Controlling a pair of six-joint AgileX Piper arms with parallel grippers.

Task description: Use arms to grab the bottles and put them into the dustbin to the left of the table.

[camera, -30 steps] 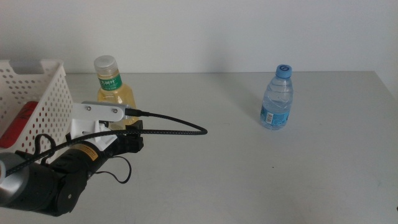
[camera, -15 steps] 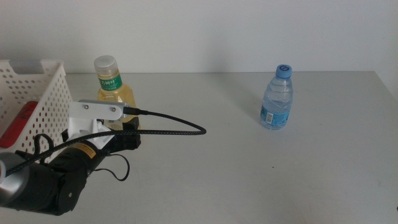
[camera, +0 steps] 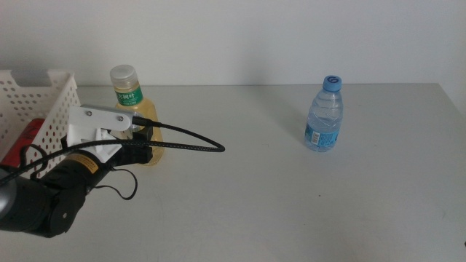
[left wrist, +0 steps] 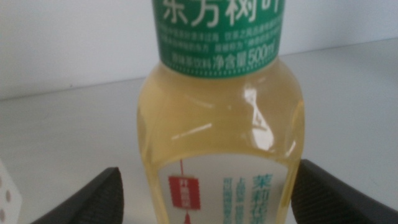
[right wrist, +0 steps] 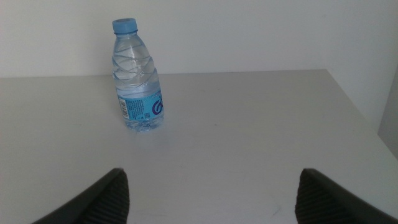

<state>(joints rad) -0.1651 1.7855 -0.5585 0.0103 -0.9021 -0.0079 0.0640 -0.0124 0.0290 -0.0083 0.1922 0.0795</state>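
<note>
Bin (camera: 44, 102) at upper left holds a red can (camera: 18, 142). Since a second ago my left gripper (left wrist: 208, 199) has pushed forward; its jaws now stand apart around the tea bottle (camera: 133, 109), beside the bin. Water bottle (camera: 325, 115) stands upper right; my right gripper (right wrist: 211, 193) waits, spread wide.

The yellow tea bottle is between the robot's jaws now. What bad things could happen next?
The left gripper has its jaws open on either side of the tea bottle, not yet squeezing. If one jaw bumps it first, the tall bottle might tip over. It stands close beside the dustbin, so lifting it could knock the rim. The cable loops near the bottle and might snag. The right gripper waits, away from the water bottle.
</note>
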